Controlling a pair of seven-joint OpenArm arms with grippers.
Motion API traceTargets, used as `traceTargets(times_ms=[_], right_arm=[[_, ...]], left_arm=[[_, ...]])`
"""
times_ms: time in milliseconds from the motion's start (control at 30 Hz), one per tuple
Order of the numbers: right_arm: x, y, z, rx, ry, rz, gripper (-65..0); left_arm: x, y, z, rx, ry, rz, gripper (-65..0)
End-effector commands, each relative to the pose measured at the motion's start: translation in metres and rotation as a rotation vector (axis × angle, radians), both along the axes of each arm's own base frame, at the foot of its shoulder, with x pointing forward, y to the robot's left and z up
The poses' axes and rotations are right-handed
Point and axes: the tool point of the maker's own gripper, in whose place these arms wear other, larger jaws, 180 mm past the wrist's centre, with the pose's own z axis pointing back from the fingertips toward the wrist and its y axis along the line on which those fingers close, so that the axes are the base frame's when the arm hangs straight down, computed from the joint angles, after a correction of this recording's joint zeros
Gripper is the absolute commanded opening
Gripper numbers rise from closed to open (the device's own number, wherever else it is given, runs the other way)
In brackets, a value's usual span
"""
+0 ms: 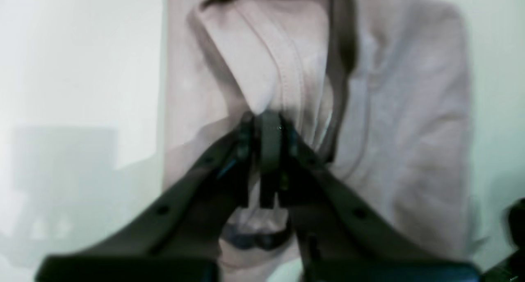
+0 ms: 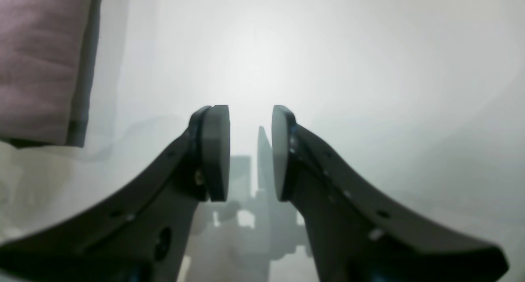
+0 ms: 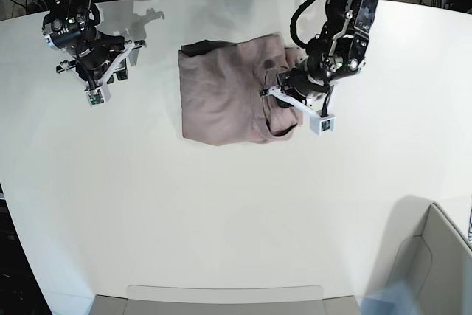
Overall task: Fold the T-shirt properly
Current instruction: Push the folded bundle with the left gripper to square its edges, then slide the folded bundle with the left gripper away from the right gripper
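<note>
Pinched on a fold of pink cloth, the left gripper (image 1: 266,124) has its jaws drawn together over a stitched seam near the collar edge of the T-shirt (image 3: 221,97); in the base view it (image 3: 274,92) sits over the garment's collar side, the side nearest its own arm. The shirt lies on the white table (image 3: 236,219) as a partly folded, roughly rectangular bundle, its slightly longer axis running from side to side across the table, with the dark curve of the collar (image 3: 284,129) showing at the shirt's near corner by the left arm. Relative to the shirt, the right gripper (image 2: 250,151) stands well apart beyond the opposite edge, over bare table, jaws narrowly parted and holding nothing; its wrist view catches only a folded edge of the shirt (image 2: 41,60) off to one side. Judging from this, the left arm is the one placed to carry cloth across the shirt toward the right arm's side, while the right would have to close in before it could help.
</note>
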Motion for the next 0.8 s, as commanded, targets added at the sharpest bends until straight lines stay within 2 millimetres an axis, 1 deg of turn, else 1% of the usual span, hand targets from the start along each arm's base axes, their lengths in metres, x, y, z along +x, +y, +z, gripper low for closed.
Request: traceTargets(times_ms=[0, 33, 100, 167, 233, 267, 300, 367, 433, 467, 500, 567, 600, 667, 733, 767], right_arm=[[0.007, 0.000, 0.009, 0.000, -0.038, 0.007, -48.5], [0.007, 0.000, 0.010, 0.001, -0.041, 0.007, -48.5], [0.008, 0.000, 0.010, 0.001, -0.045, 0.008, -48.6], [0.011, 0.000, 0.013, 0.001, -0.056, 0.009, -48.7], [0.020, 0.000, 0.022, -0.004, -0.087, 0.014, -48.7], [0.026, 0.002, 0.027, -0.005, -0.106, 0.021, -48.9], [0.033, 0.009, 0.034, -0.003, -0.129, 0.045, -49.9], [0.044, 0.024, 0.044, -0.011, -0.163, 0.110, -54.6], [0.058, 0.044, 0.053, -0.004, -0.197, 0.176, -61.1], [0.065, 0.052, 0.059, 0.001, -0.219, 0.199, -63.6], [0.072, 0.061, 0.063, 0.007, -0.235, 0.223, -65.0], [0.085, 0.074, 0.068, 0.024, -0.255, 0.250, -65.0], [0.092, 0.080, 0.069, 0.031, -0.260, 0.259, -65.0], [0.106, 0.089, 0.068, 0.036, -0.257, 0.285, -65.0], [0.117, 0.099, 0.057, 0.034, -0.223, 0.320, -65.0], [0.121, 0.103, 0.051, 0.032, -0.202, 0.332, -65.0]], left_arm=[[0.015, 0.011, 0.021, 0.008, -0.081, 0.036, -55.6], [0.019, 0.017, 0.028, 0.006, -0.102, 0.054, -54.0], [0.023, 0.031, 0.038, 0.007, -0.133, 0.099, -53.6], [0.019, 0.042, 0.038, 0.011, -0.132, 0.131, -54.7], [0.016, 0.041, 0.038, 0.010, -0.132, 0.126, -55.8], [0.015, 0.035, 0.038, 0.002, -0.129, 0.108, -56.9], [0.009, 0.024, 0.038, -0.006, -0.123, 0.072, -59.1], [-0.007, -0.001, 0.034, -0.026, -0.102, 0.001, -65.0], [-0.024, -0.025, 0.032, -0.045, -0.084, -0.070, -65.0], [-0.031, -0.033, 0.031, -0.054, -0.074, -0.097, -65.0], [-0.037, -0.042, 0.029, -0.061, -0.065, -0.123, -65.0], [-0.047, -0.055, 0.026, -0.071, -0.049, -0.167, -65.0], [-0.052, -0.059, 0.024, -0.065, -0.042, -0.193, -65.0], [-0.067, -0.070, 0.018, -0.050, -0.019, -0.274, -65.0], [-0.086, -0.077, 0.005, -0.019, 0.021, -0.360, -65.0], [-0.092, -0.077, -0.002, -0.005, 0.041, -0.380, -65.0]])
